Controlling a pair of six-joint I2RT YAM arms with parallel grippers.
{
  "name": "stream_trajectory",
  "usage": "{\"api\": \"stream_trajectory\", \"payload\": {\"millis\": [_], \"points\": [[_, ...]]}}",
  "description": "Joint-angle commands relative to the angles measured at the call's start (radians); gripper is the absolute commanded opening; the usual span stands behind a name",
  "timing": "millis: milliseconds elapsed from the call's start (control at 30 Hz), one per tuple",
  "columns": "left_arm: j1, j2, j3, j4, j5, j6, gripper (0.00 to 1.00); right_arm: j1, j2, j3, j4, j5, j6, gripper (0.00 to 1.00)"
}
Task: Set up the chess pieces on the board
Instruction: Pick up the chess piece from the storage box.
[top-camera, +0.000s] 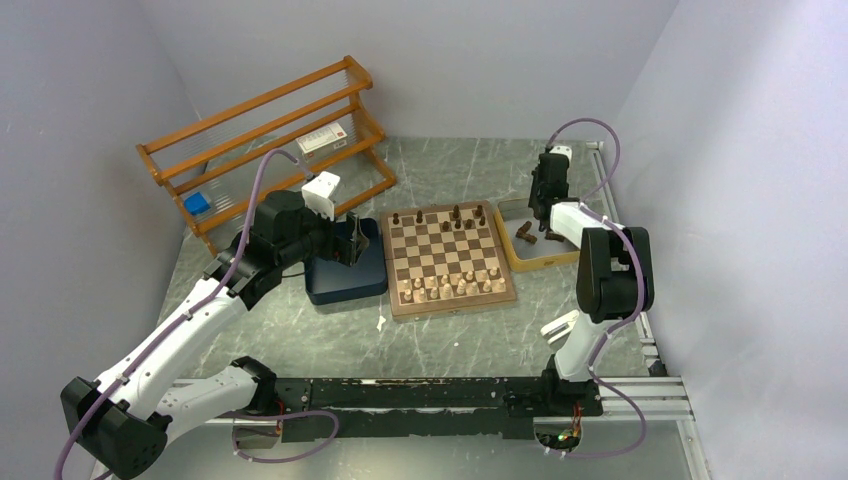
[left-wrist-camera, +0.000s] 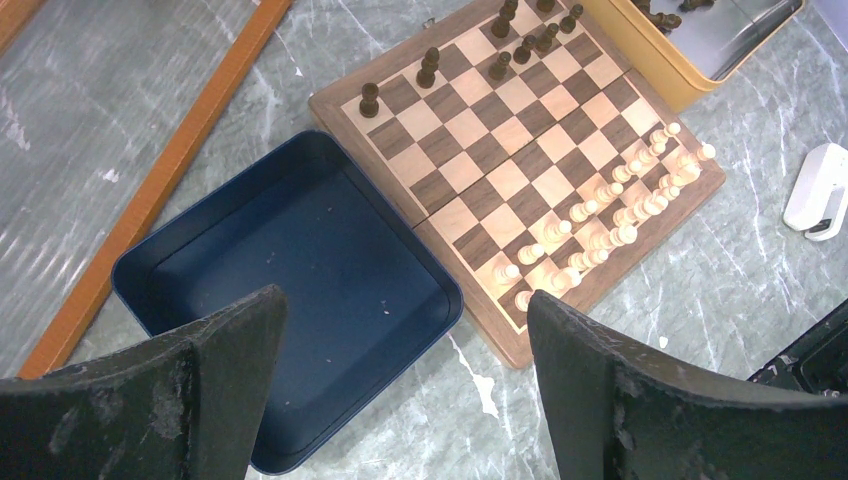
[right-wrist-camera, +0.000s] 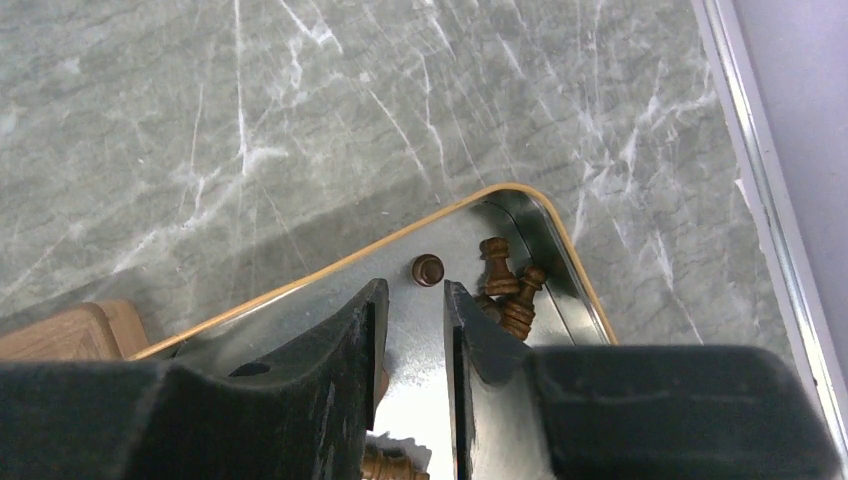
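- The board (top-camera: 448, 256) lies mid-table, with a blue tray (left-wrist-camera: 300, 260) touching its left edge and a yellow tray (right-wrist-camera: 300, 284) just beside its right edge.
- The pale chessmen (left-wrist-camera: 610, 215) stand in two crowded rows along the near edge. That side looks finished to you, though they sit too tight for a sure count.
- Roughly seven of the dark chess pieces (top-camera: 456, 213) stand upright on the far ranks. Most are bunched toward the right half and two are spaced out toward the left corner. There are gaps between them, and the ranks are not filled.
- The rest of the dark pieces you can see are off the board in the yellow tray. One stands upright (right-wrist-camera: 428, 269), a few lie heaped in the far corner (right-wrist-camera: 505, 292), and more show nearer the wrist. You can't tell the number.
- The right gripper (right-wrist-camera: 415, 290) hangs over the yellow tray with its jaws drawn close, leaving a narrow slot. Tray floor shows through the slot and nothing is pinched between the tips. The upright piece sits just beyond them.
- The left gripper (left-wrist-camera: 405, 298) is spread wide above the blue tray and holds nothing.
- By my reckoning, about half of the dark side is placed as well, so most of the work is done.
- The likely next job is lifting a piece from the yellow tray and filling the open far squares.
- The heaped, lying pieces will probably be awkward to pinch, so the upright one looks the easier take.
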Motion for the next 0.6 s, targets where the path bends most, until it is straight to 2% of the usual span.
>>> {"api": "stream_trajectory", "payload": {"millis": [0, 133, 567], "points": [[0.001, -0.006, -0.01, 0.015, 0.017, 0.012, 0.94, -0.017, 0.017, -0.041, 0.108, -0.044, -0.052, 0.3], [0.002, -0.003, -0.009, 0.015, 0.018, 0.012, 0.94, -0.022, 0.024, -0.057, 0.133, -0.057, -0.08, 0.27], [0.002, -0.001, -0.009, 0.015, 0.017, 0.012, 0.94, -0.065, 0.076, -0.052, 0.168, -0.104, -0.113, 0.3]]}}
